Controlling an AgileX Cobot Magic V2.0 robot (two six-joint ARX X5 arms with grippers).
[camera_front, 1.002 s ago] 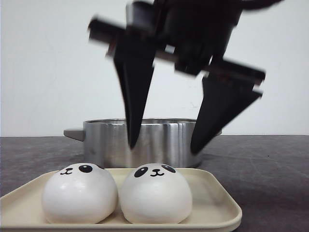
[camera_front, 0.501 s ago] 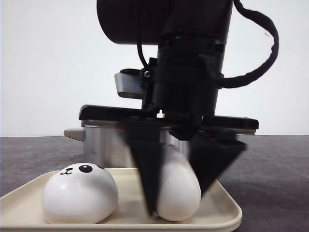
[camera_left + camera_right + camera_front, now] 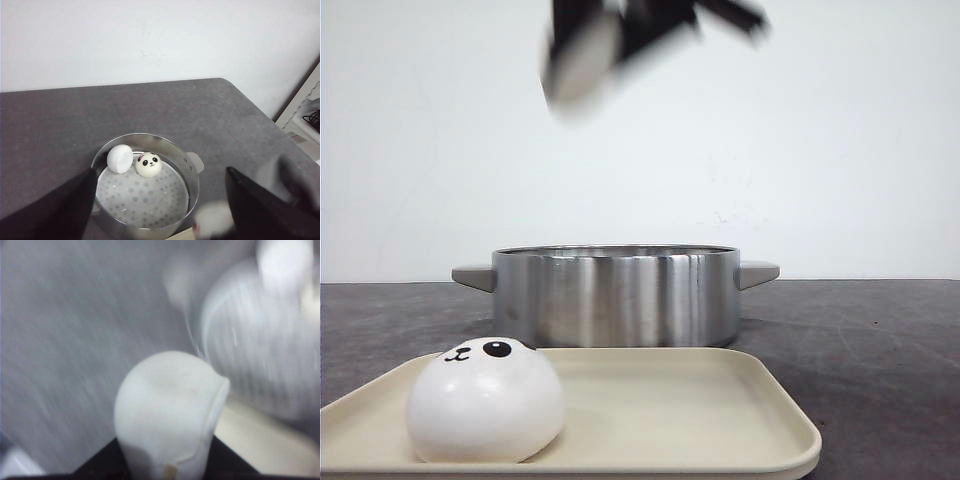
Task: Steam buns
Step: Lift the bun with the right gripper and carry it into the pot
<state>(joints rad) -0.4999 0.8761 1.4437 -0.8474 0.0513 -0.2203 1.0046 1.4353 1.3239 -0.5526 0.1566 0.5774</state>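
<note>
Right gripper (image 3: 620,40) is clamped around a bun (image 3: 167,412), squishing it, high up over the pot (image 3: 615,295). Left gripper (image 3: 160,210) hangs spread wide, holding nothing. Two buns (image 3: 149,164) are in the pot, mid-table. One more (image 3: 485,400) sits on the tray (image 3: 720,420) by the near edge.

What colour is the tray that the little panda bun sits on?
Pale cream, plain with no pattern. The tray under the panda bun shows best in the front view.
</note>
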